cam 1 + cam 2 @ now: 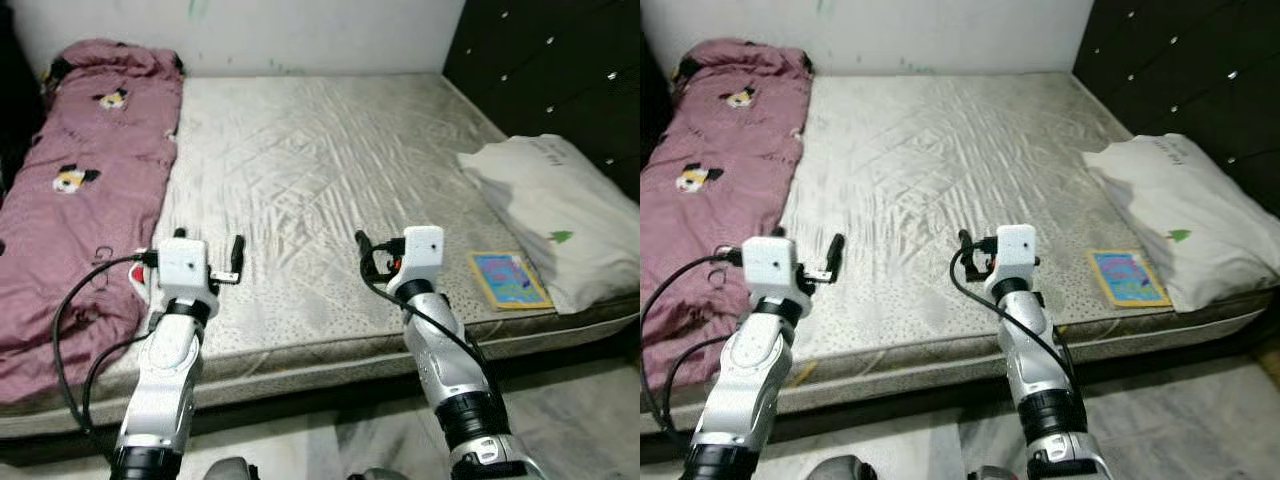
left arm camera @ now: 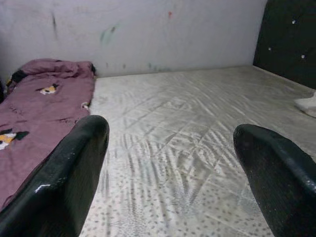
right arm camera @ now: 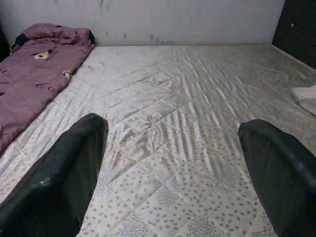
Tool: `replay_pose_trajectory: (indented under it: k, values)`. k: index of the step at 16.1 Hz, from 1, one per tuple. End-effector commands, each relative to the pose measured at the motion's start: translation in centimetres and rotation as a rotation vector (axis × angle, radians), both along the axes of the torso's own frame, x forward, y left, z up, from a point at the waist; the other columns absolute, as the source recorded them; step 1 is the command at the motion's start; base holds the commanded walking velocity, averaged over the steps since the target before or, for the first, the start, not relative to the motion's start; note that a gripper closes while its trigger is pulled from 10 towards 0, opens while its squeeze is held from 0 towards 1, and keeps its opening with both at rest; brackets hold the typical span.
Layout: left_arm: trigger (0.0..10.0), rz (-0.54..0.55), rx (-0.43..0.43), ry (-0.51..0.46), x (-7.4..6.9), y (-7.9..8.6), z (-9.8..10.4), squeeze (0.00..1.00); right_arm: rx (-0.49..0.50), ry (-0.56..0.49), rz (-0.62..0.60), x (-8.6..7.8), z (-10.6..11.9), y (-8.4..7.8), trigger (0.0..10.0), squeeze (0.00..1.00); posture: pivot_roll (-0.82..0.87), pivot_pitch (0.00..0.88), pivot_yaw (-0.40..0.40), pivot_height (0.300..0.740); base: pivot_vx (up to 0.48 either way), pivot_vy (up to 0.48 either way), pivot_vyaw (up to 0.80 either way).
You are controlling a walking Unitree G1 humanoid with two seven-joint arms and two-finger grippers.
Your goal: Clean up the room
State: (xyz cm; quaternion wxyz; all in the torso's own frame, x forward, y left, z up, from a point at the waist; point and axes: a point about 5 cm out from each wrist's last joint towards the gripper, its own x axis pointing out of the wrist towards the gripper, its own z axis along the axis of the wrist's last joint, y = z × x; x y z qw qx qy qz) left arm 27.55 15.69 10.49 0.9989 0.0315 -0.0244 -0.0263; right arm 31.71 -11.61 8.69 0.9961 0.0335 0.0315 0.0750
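Book lies off to our right beside the pillow, nearer our right gripper than the left gripper, both wide open and empty.

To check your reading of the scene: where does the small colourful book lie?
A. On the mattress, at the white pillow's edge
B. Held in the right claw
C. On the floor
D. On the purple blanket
A: the book lies flat on the mattress, right against the white pillow, by the bed's near edge.
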Motion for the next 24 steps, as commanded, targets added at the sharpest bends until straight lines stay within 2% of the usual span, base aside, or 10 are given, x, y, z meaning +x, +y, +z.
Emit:
replay_pose_trajectory:
  k: [1, 10, 15, 24]
  values:
    - [10.0, -0.015, 0.0, -0.025, 0.27, -0.27, 0.7, 0.0, -0.001, -0.018, -0.01, 0.24, 0.61, -0.27, 10.0, 0.0, 0.06, 0.0, -0.035, 0.74, 0.349, 0.0, 0.0]
    - [10.0, -0.02, -0.017, -0.014, 0.66, -0.4, 0.6, 0.0, -0.003, -0.016, -0.015, 0.47, 0.63, -0.14, 10.0, 0.0, 0.06, 0.0, -0.036, 0.74, 0.342, 0.0, 0.0]
    - [10.0, -0.009, -0.025, -0.007, 0.74, -0.46, 0.51, 0.0, -0.003, -0.008, -0.016, 0.45, 0.5, -0.1, 10.0, 0.0, 0.07, 0.0, -0.033, 0.74, 0.0, 0.0, 0.0]
    - [10.0, -0.003, -0.048, 0.005, 0.75, -0.54, 0.33, 0.0, -0.004, 0.002, -0.005, 0.38, 0.27, 0.01, 10.0, 0.0, 0.07, 0.0, -0.037, 0.74, 0.0, 0.471, 0.0]
